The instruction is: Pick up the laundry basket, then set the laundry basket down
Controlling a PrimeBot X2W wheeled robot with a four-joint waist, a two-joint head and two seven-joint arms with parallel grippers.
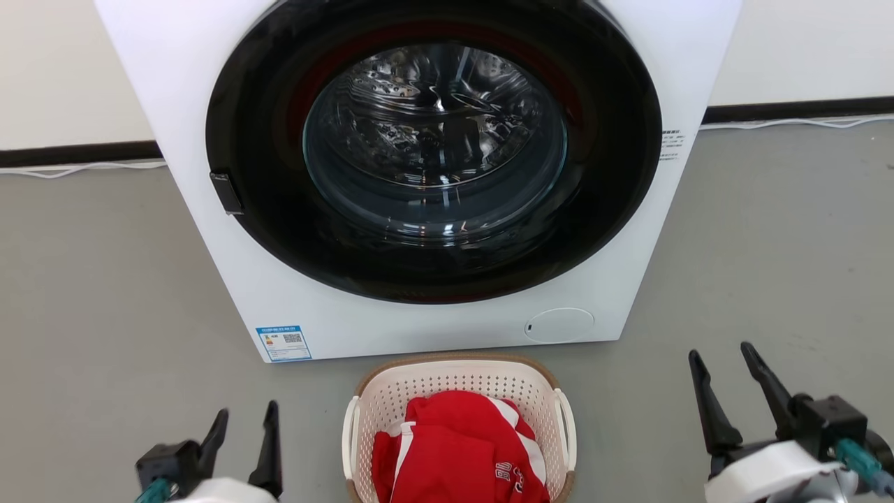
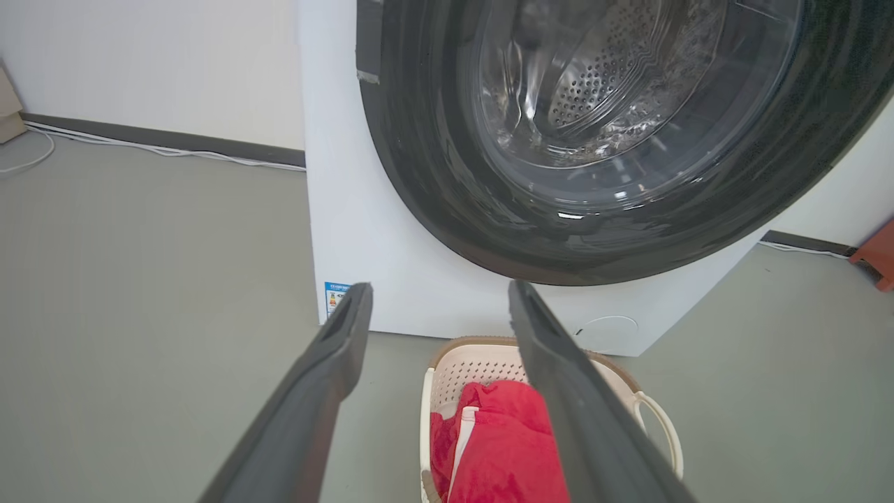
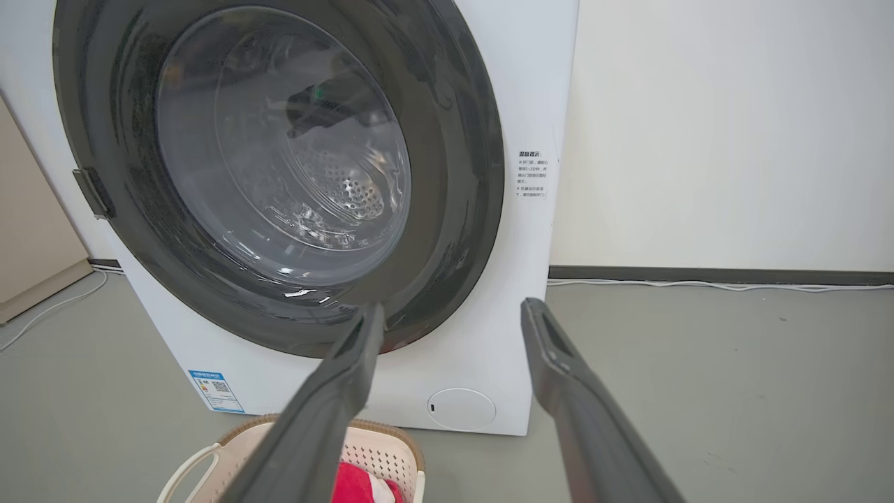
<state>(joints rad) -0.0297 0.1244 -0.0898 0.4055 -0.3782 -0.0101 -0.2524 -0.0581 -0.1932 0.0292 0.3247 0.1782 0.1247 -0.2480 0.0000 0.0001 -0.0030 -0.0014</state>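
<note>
Looking down from the head, we saw both arms: left gripper and right gripper spread wide, empty, flanking the laundry basket, well apart from it. It sat before the washing machine, handles sideways, length seemingly running along its front. Our left wrist view showed its red garment; the right, its far rim.

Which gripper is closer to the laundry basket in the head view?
The left gripper: the gap between it and the laundry basket is clearly smaller than the one beside the right gripper.
</note>
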